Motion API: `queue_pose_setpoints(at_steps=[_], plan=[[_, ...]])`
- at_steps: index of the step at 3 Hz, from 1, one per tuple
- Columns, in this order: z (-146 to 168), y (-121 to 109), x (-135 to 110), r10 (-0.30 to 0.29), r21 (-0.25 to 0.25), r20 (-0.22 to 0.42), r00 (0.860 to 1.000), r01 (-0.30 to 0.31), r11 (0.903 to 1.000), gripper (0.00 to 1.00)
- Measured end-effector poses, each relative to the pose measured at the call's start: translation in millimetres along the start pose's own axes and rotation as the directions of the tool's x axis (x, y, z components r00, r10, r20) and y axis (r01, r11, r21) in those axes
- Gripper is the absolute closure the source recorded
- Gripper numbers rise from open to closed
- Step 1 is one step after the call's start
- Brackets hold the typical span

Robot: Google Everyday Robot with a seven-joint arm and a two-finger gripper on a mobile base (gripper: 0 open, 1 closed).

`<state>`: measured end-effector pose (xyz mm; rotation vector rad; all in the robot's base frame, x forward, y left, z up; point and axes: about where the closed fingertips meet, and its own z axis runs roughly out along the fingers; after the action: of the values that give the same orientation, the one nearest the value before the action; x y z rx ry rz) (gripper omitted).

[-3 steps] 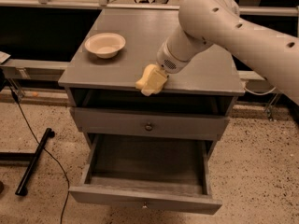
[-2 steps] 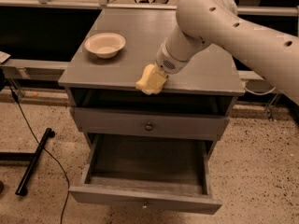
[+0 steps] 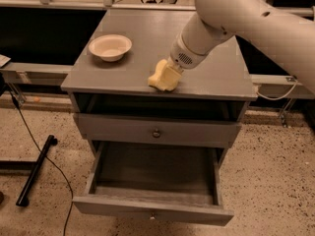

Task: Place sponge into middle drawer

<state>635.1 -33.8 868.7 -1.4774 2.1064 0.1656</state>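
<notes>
The pale yellow sponge [image 3: 163, 76] hangs tilted at the tip of my gripper [image 3: 168, 73], over the front edge of the grey cabinet top [image 3: 147, 28]. The gripper is shut on the sponge, which hides its fingertips. The white arm [image 3: 231, 18] reaches in from the upper right. The middle drawer [image 3: 152, 211] is pulled open below. Its plain grey tray [image 3: 152, 168] holds nothing. It lies below and in front of the sponge.
A round cream bowl [image 3: 110, 46] stands on the cabinet top at the back left. A shut drawer front with a small knob [image 3: 156, 132] sits above the open drawer. A black bar and cable [image 3: 34, 171] lie on the speckled floor at the left.
The gripper and the sponge have moved slightly up and back from the cabinet's front edge. The drawer and the bowl have not moved.
</notes>
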Motion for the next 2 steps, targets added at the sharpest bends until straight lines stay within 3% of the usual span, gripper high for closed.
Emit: queue_pose_setpoints(at_steps=[2], plan=[[-89.5, -5.8, 33.5, 0.047, 0.106, -0.044, 0.998, -0.043, 0.9934, 1.00]])
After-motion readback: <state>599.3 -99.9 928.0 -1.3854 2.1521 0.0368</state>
